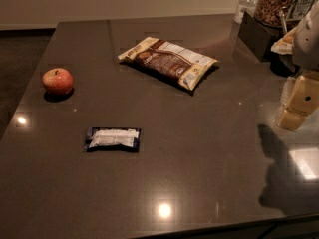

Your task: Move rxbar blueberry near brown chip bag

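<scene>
The rxbar blueberry (112, 139), a small dark blue wrapper with a white label panel, lies flat on the dark countertop at front left. The brown chip bag (168, 61), brown in the middle with cream ends, lies flat farther back near the table's centre. The two are well apart. My gripper (296, 106) hangs at the right edge of the view, above the table's right side, far from both the bar and the bag, and nothing shows in it.
A red apple (58, 80) sits at the left of the countertop (199, 148). A dark box (256, 34), a jar of snacks (273, 3) and a clear bottle (245, 4) stand at the back right corner. The table's front edge runs along the bottom.
</scene>
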